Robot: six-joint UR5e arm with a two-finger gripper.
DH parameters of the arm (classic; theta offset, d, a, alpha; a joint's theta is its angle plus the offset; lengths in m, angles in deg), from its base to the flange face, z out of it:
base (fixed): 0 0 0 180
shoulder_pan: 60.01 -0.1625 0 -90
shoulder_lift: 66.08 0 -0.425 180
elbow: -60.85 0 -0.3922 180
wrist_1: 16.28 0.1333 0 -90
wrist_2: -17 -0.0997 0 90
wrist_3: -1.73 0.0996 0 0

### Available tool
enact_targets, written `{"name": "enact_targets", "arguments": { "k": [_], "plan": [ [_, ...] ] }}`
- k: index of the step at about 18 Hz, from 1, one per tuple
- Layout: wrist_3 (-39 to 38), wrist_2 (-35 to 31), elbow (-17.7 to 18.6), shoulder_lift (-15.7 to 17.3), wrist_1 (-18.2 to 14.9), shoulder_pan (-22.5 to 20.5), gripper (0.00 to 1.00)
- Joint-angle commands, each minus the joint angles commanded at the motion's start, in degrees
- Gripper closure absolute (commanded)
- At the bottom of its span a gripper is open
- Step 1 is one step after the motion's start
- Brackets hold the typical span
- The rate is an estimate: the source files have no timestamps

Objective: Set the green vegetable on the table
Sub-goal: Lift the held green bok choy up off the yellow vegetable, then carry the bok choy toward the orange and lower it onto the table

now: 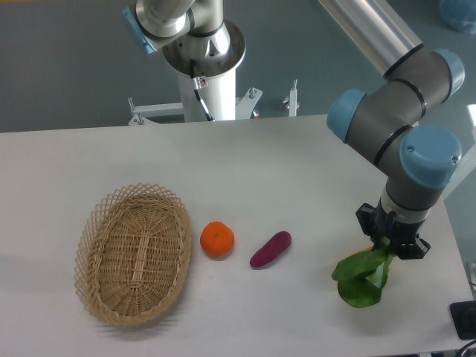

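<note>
With leaves drooping toward the table (297, 171) at the near right, green vegetable (362, 277) hanging from the gripper (392, 245), clamped by its stem end; contact between leaf tips and tabletop impossible to tell. Judged partly done: held up over a yellow-orange vegetable, carrying to a bare spot, lowering and release left. Farther left, purple vegetable (270, 249), then orange (217, 239), then wicker basket (134, 253). At the back, robot base (204, 59).
</note>
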Motion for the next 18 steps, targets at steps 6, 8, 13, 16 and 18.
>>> {"name": "enact_targets", "arguments": {
  "k": [6, 8, 13, 16, 18],
  "plan": [
    [-0.26, 0.09, -0.17, 0.09, 0.0, 0.0, 0.74],
    [-0.44, 0.17, 0.35, 0.52, -0.52, -0.09, 0.74],
    [-0.27, 0.88, 5.87, 3.94, -2.29, -0.7, 0.73],
    [0.61, 0.88, 11.14, 7.28, -0.62, -0.7, 0.75],
    [2.44, 0.79, 14.83, 9.48, -0.53, -0.35, 0.76]
  ]
}}
